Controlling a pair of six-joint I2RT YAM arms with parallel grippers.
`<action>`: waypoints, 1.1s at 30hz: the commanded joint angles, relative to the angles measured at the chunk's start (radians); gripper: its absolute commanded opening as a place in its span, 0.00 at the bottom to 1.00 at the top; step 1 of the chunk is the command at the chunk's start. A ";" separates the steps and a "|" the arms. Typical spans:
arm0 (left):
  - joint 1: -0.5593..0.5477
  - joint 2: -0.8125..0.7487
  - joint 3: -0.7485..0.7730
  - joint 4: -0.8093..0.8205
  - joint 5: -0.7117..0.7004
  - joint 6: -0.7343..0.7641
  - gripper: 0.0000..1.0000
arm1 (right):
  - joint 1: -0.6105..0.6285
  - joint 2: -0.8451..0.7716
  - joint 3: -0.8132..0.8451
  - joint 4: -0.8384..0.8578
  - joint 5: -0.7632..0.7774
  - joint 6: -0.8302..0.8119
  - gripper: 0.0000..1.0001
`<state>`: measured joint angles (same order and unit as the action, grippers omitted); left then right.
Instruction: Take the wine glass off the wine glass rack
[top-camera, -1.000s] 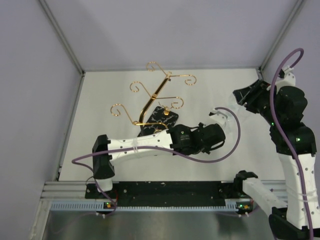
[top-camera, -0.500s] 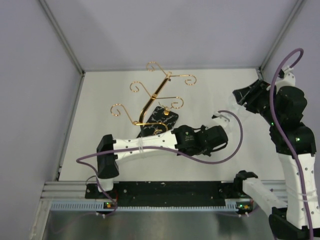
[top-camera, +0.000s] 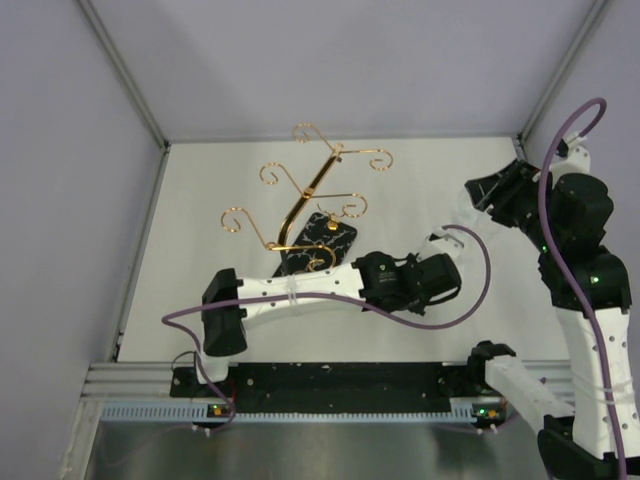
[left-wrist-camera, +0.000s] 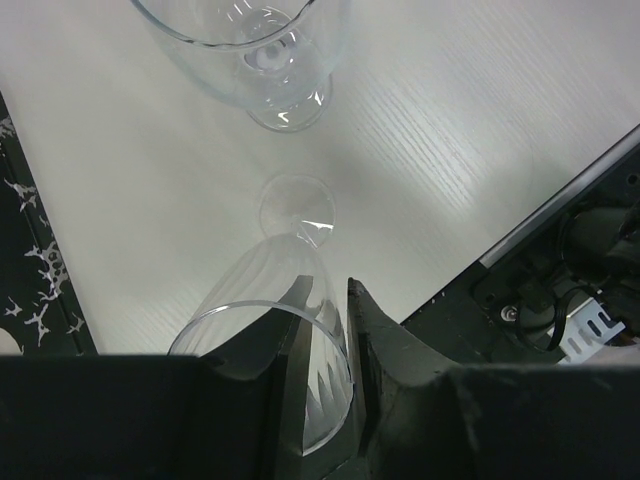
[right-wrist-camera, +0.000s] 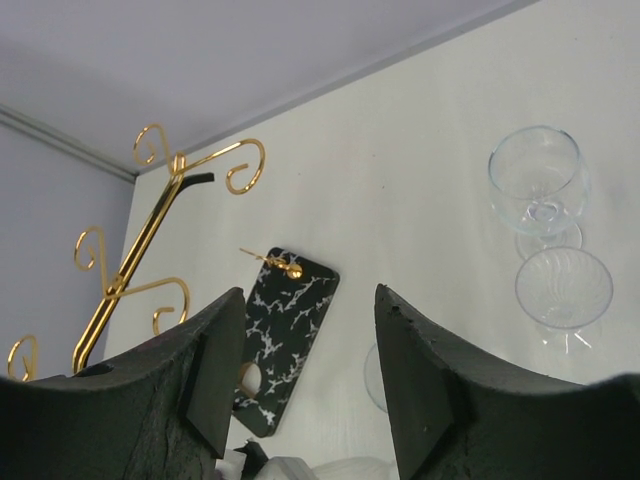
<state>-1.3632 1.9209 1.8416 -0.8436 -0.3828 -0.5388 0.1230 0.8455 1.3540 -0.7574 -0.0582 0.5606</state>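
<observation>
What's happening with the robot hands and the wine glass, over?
Left hand slightly open and opening at ribbed clear wine glass rim. Right hand open, holding nothing. Gold wire rack arms bare. Second clear glass stands close beyond it.

Robot laboratory test cell. A white bench (top-camera: 200, 200) is boxed in by plain grey-lilac panels (top-camera: 330, 60) set in metal corner struts (top-camera: 123, 75). Along the bench's near edge runs a slotted aluminium rail (top-camera: 130, 380), where the left arm (top-camera: 290, 288) and right arm (top-camera: 590, 330) are mounted, trailing purple cables (top-camera: 481, 272). A gold wine glass rack (top-camera: 300, 205) stands toward the bench's far side.
</observation>
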 joint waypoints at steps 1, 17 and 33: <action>-0.008 0.012 0.059 -0.020 -0.008 0.013 0.26 | -0.008 -0.013 -0.007 0.035 -0.009 -0.004 0.54; -0.019 0.033 0.160 -0.084 -0.041 0.043 0.34 | -0.009 -0.019 -0.016 0.041 -0.019 -0.002 0.61; -0.025 -0.031 0.199 -0.114 -0.091 0.063 0.41 | -0.010 -0.014 -0.006 0.046 -0.028 0.002 0.64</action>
<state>-1.3781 1.9404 1.9972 -0.9478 -0.4423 -0.4919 0.1230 0.8440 1.3476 -0.7479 -0.0750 0.5606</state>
